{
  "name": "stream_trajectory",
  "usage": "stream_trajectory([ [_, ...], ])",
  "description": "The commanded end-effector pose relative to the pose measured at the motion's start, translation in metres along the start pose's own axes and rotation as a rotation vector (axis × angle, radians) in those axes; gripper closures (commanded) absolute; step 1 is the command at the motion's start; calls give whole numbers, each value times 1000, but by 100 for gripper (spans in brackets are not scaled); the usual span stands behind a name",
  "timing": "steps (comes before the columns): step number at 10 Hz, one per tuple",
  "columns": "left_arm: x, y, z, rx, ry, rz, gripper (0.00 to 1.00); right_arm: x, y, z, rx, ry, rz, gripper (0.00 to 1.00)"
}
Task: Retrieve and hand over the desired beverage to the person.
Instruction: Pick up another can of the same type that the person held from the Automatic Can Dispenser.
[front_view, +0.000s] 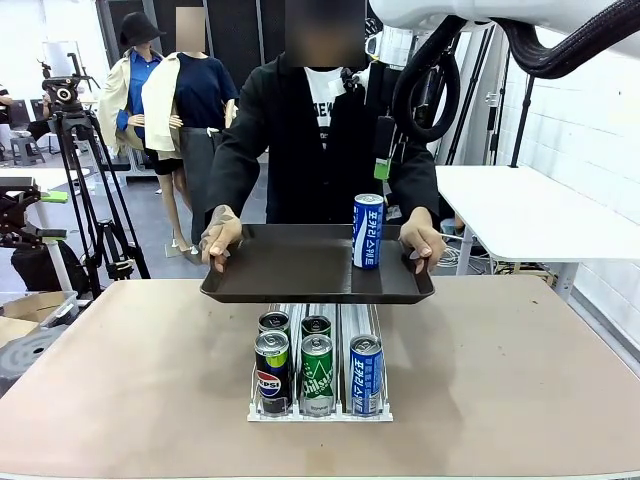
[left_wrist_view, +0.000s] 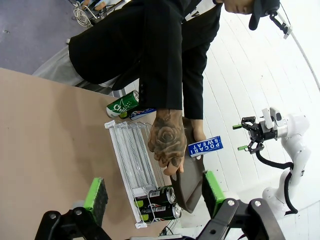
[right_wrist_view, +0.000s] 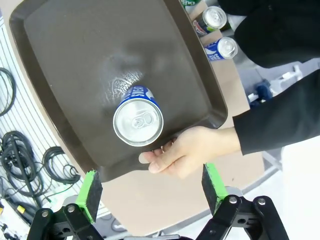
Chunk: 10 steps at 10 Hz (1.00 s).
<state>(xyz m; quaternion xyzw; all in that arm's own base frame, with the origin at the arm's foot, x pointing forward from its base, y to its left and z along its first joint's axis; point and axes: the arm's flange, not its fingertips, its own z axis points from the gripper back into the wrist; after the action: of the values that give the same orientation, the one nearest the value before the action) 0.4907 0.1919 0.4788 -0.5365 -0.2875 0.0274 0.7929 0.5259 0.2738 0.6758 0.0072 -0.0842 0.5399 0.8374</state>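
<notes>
Two sets of jaws, both spread wide and empty. Straight ahead of your right jaws, just beyond the green pads (right_wrist_view: 91, 195), the blue can (right_wrist_view: 138, 121) stands upright on the dark tray (right_wrist_view: 60, 55); the person's hand (right_wrist_view: 192, 150) grips the tray's rim between the pads. Ahead of your left jaws, the can rack (left_wrist_view: 132, 155), cans at both ends, rests on the tabletop (left_wrist_view: 45, 140).

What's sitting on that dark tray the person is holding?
One blue can stands upright on the tray; the rest of it is bare. The tray covers the rear of the can rack below.
</notes>
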Motion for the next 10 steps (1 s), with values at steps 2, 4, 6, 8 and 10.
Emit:
stream_trajectory([
  [2,0,-2,2,-1,-4,0,0,2,-1,2,-2,-5,3,0],
  [4,0,-2,2,-1,-4,0,0,2,-1,2,-2,-5,3,0],
  [6,0,-2,2,-1,-4,0,0,-17,2,10,28,-64,-76,0],
  [8,0,-2,2,-1,-4,0,0,-60,12,25,64,-174,-163,0],
  [10,0,-2,2,-1,-4,0,0,-112,18,24,117,-261,-232,0],
])
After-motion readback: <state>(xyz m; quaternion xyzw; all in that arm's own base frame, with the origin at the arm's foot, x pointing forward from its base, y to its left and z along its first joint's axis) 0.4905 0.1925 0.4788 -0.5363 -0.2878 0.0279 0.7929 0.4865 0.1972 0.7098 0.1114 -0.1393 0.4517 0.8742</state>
